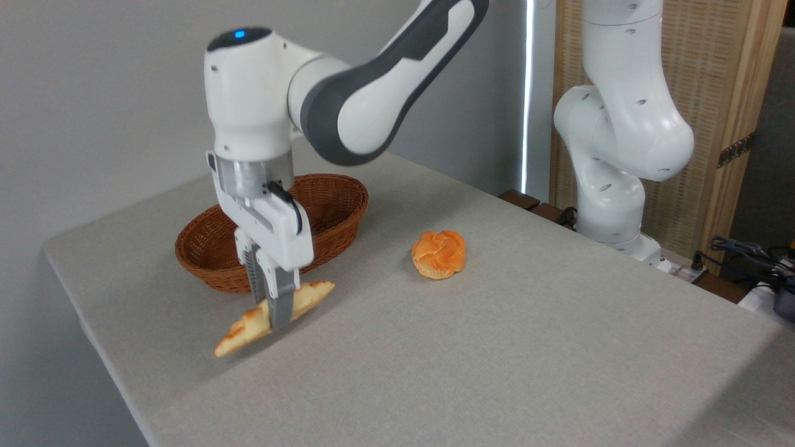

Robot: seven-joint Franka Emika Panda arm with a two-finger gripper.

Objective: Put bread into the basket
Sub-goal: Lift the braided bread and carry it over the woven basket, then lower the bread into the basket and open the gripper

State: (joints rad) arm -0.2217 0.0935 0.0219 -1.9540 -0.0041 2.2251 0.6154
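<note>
1. gripping the bread (245, 330) at its middle, the gripper (277, 315) has its fingers closed on the loaf; it hangs tilted above the tabletop (497, 347), near the left edge
2. basket (214, 248) just behind; round bun (439, 254) mid-table

Out on the open counter (497, 347), grey cloth covering it, a small round orange knotted bun (439, 254) sits alone near the middle. Behind stands a plain grey wall (93, 93). At right, a wooden slatted screen (714, 74) rises, with dark cables (745, 251) bunched below it by the edge.
</note>
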